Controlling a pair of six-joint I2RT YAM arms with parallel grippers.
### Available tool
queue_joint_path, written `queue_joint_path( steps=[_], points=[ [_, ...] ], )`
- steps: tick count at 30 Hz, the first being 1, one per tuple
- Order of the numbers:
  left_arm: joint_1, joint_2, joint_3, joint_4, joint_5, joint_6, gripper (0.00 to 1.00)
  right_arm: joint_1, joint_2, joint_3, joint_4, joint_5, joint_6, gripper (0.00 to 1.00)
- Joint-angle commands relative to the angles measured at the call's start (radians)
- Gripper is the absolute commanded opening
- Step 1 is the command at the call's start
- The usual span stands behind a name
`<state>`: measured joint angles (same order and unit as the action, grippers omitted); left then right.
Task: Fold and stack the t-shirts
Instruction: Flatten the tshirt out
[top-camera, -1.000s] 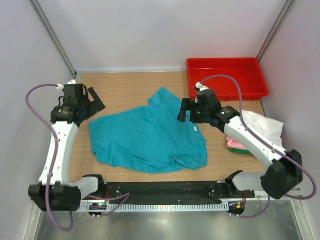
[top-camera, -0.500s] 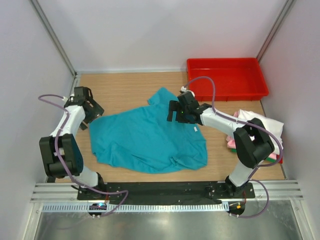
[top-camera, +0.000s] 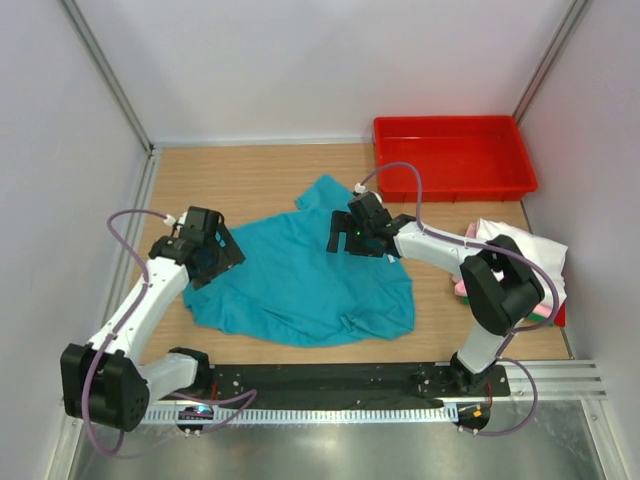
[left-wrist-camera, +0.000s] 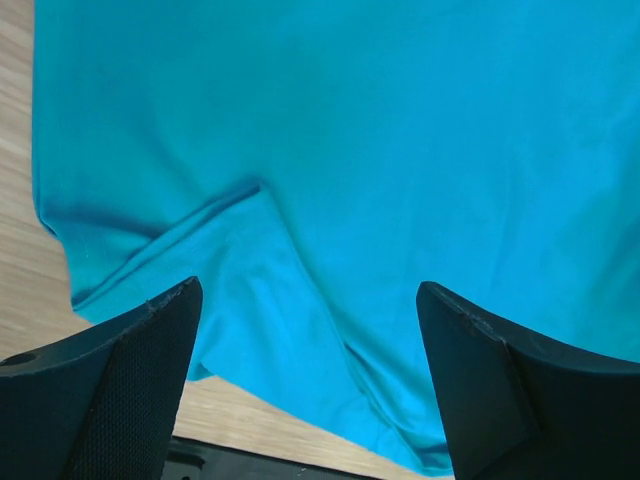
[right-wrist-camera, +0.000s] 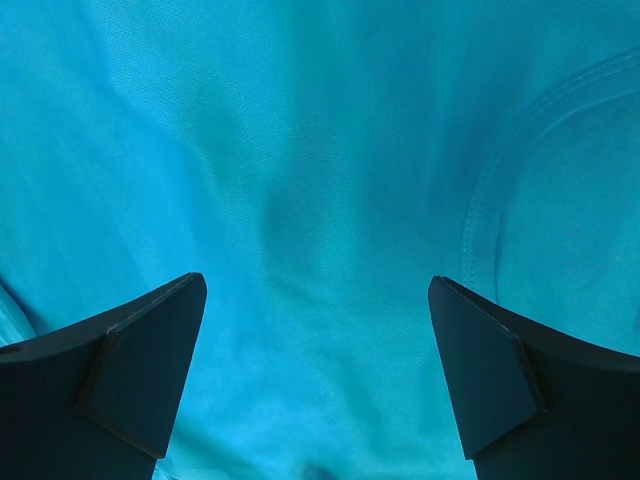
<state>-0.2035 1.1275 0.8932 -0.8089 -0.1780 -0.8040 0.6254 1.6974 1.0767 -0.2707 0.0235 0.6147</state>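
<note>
Shirt: teal t-shirt (top-camera: 300, 275), plain, lying flat in the middle of the table (top-camera: 250, 170), not folded.
Shape: spread out but rumpled; one sleeve sticks out toward the far side, and wrinkles bunch at the near right hem.
Left edge: the left wrist view shows a shallow crease running in from the shirt's border, with bare wood just beside it.
Neck: a curved neck seam (right-wrist-camera: 490, 200) shows at the right of the right wrist view.
Pile: folded white t-shirt (top-camera: 525, 250) on top at the right edge of the table, with a pink one (top-camera: 460, 288) peeking out beneath it, well apart from the teal one.
Tray: red tray (top-camera: 455, 125) in the far right corner.
Left gripper (top-camera: 215, 258): fingers spread wide over the shirt's left edge, gripping nothing; I cannot tell whether they touch the cloth.
Right gripper (top-camera: 345, 232): fingers fully spread over the cloth near the neck, gripping nothing.
Delta, left: a second ago this gripper sat out by the table's left side, clear of the cloth; it has now swung in over the shirt's border.
Delta, right: it has shifted left along the shirt's upper part, and its elbow has dropped toward the pile.
Delta, shirt: its outline is about unchanged.
</note>
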Motion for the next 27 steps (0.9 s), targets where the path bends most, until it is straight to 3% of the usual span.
queue_joint_path(
  steps=[1,17,23,27],
  points=[
    [-0.031,0.04,-0.051,-0.058,-0.071,-0.05,0.88,0.01,0.03,0.029,0.041,-0.01,0.025,1.0],
    [-0.031,0.287,-0.065,0.094,-0.074,0.0,0.64,0.046,0.007,0.052,-0.01,0.02,0.028,1.0],
    [-0.031,0.302,-0.069,0.119,-0.084,0.0,0.58,0.068,0.01,0.068,-0.021,0.018,0.017,1.0],
    [-0.031,0.311,-0.085,0.14,-0.106,-0.011,0.48,0.074,-0.03,0.023,-0.009,0.038,0.031,1.0]
  ],
)
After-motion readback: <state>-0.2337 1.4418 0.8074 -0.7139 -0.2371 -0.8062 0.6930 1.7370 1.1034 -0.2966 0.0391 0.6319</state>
